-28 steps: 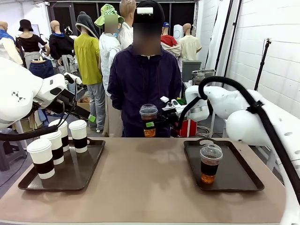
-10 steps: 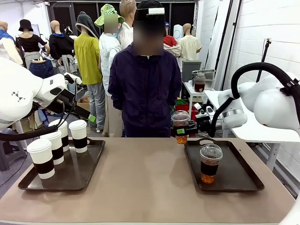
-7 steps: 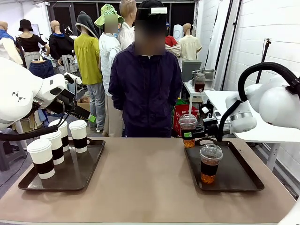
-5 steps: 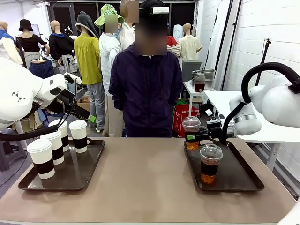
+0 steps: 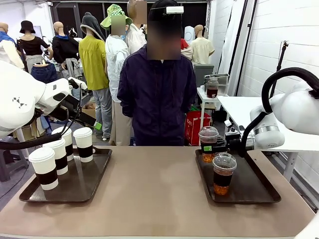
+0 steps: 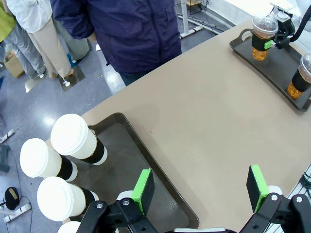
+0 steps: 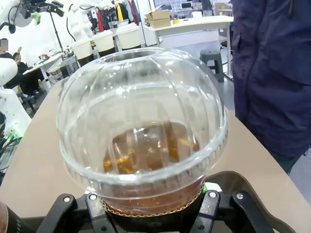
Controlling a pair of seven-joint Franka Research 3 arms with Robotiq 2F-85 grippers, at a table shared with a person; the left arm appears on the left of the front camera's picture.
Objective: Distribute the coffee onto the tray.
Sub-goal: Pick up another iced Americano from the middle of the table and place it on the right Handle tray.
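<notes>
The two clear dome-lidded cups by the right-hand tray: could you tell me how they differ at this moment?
The far clear cup is clamped in the right gripper over the right tray's far end; the near clear cup stands free on that tray. In the front view the far one sits higher and looks smaller. Whether it touches the tray is unclear. Both are upright, with domed lids, dark sleeves and brown drink.

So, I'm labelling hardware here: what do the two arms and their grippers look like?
Both arms are glossy white with rounded joints. The right arm carries a thick black cable looping over it and a silver wrist ring. The left gripper is black with bright green pads; the right gripper is black too.
</notes>
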